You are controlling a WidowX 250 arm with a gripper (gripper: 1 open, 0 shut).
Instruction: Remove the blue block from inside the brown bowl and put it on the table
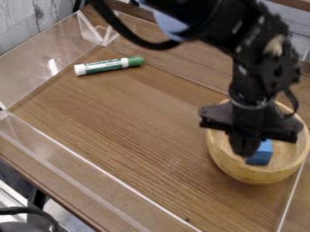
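Note:
The brown bowl stands at the right side of the table, close to the right acrylic wall. My black gripper hangs straight down over the bowl's middle. It is shut on nothing, beside the blue block, which shows light blue just below the fingers, down on the bowl's floor. The arm's bulky black wrist hides the back part of the bowl.
A green-and-white marker lies at the back left of the table. Low clear acrylic walls edge the tabletop on the left, front and right. Open wood surface stretches left of the bowl.

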